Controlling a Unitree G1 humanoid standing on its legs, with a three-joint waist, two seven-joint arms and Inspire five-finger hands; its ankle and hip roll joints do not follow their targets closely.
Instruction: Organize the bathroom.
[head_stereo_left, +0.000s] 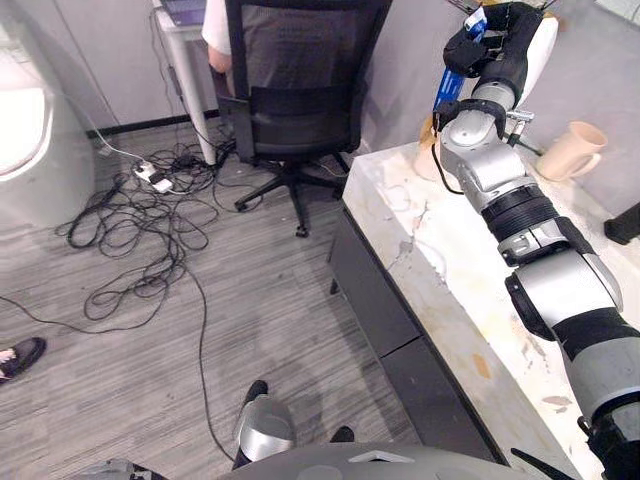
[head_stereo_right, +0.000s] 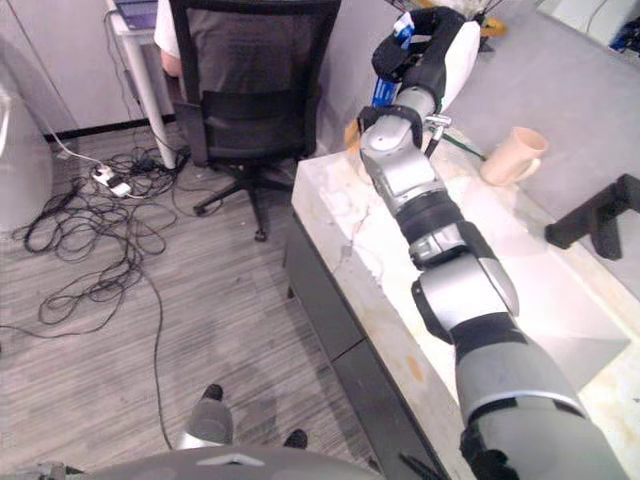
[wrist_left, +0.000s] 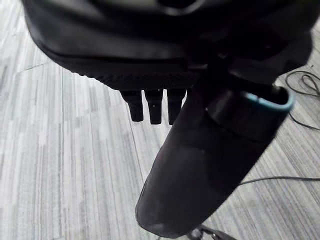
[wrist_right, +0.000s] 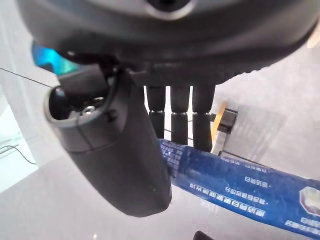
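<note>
My right arm (head_stereo_left: 560, 285) is built of rounded silver-grey shells joined by black ribbed collars, and a thin black cable loops beside the wrist. My right hand (head_stereo_left: 495, 45) is dark, with a smooth white cover along one side. Close up, its thick matte-black thumb (wrist_right: 115, 155) has a hollow at the base with a small silver screw inside, and its black fingers (wrist_right: 179, 115) are jointed in blocks. My left hand (wrist_left: 150, 45) is equally dark, with a ribbed edge above the fingers and a teal rim on its bulky thumb (wrist_left: 200, 175).

floor (head_stereo_left: 150, 340): grey wood-look planks, lower left | office chair (head_stereo_left: 290, 90): black mesh, top centre | counter (head_stereo_left: 440, 270): pale marble, right | wall (head_stereo_left: 100, 60): light panels, upper left
</note>
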